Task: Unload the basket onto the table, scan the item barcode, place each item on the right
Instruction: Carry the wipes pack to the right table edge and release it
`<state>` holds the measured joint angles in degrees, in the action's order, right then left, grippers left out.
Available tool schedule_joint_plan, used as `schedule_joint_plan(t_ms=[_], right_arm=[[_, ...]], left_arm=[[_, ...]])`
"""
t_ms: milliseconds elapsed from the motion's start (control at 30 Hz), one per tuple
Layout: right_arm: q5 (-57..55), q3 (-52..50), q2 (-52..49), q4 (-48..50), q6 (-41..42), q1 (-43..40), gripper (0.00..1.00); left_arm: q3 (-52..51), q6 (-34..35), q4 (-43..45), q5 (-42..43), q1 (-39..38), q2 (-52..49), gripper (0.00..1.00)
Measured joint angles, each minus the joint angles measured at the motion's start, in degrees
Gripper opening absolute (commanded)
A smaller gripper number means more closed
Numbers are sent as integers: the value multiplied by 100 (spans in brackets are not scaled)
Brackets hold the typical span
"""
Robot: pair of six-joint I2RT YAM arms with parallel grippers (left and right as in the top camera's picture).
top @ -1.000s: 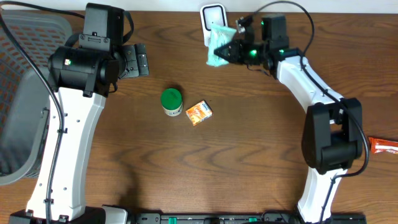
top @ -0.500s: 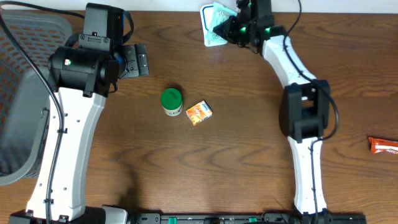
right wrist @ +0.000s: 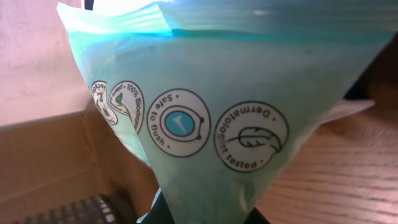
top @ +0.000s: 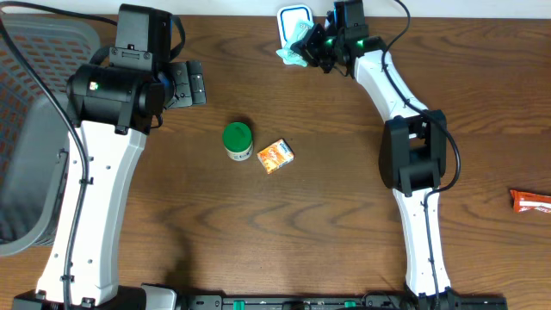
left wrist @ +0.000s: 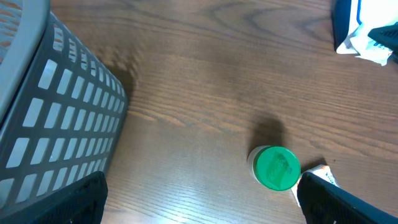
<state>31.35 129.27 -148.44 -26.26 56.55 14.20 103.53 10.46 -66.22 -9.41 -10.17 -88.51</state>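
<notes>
While my right pincer [top: 315, 52] stays out of clear sight behind its load, I can see it pressed together on the teal wipes packet [top: 296, 48]. The packet is held at the far edge of the worktop [top: 327, 215], just in front of the white scanner [top: 293, 15]. On the right wrist camera the packet fills the view, its round printed seals facing the lens. My left pincer [top: 190, 83] hangs spread wide near the grey basket [top: 34, 129]. A green-lidded jar [top: 238, 140] and a small orange pack [top: 275, 156] sit just beside each other mid-worktop.
</notes>
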Motion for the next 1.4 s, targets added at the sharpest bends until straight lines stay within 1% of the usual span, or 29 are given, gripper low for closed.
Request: schedule_joint_plan(t_ms=[167, 267, 333, 400, 467, 533, 567, 700, 733, 800, 867, 967, 1067, 1133, 1200, 1400], right_arm=[[249, 0, 0, 212, 562, 74, 1], [852, -7, -4, 776, 918, 92, 1], [1401, -9, -4, 1349, 1128, 83, 2], [1790, -4, 11, 1622, 1228, 66, 2], [2041, -4, 52, 1565, 1226, 28, 1], [2057, -4, 146, 984, 1025, -17, 2], [1971, -9, 232, 520, 879, -46, 2], [905, -44, 752, -1504, 177, -173, 2], [356, -52, 981, -2142, -66, -205, 2], [-785, -55, 1554, -2918, -566, -278, 1], [-2190, -55, 2197, -3882, -1088, -304, 1], [-3998, 11, 2874, -4996, -1530, -341, 1], [-5469, 70, 3189, -5967, -1790, -494, 1], [-6000, -35, 3195, -6148, -1875, -693, 1], [-6363, -345, 3145, -6135, -1943, -984, 1], [-6813, -1908, 2929, -5510, -2050, -2055, 1]], left_arm=[[0, 0, 0, 0, 0, 0, 98], [0, 0, 0, 0, 0, 0, 98], [0, 0, 0, 0, 0, 0, 98], [0, 0, 0, 0, 0, 0, 98], [0, 0, 0, 0, 0, 0, 98], [0, 0, 0, 0, 0, 0, 98], [0, 0, 0, 0, 0, 0, 98], [0, 0, -4, 4, 0, 0, 98], [0, 0, 2, -2, 0, 0, 98], [0, 0, -4, 0, 0, 0, 98], [0, 0, -4, 2, 0, -2, 98], [0, 0, 0, 0, 0, -2, 98], [0, 0, -2, 0, 0, -2, 98], [0, 0, -2, 2, 0, -2, 98], [0, 0, 0, 0, 0, -2, 98], [0, 0, 0, 0, 0, -2, 98]])
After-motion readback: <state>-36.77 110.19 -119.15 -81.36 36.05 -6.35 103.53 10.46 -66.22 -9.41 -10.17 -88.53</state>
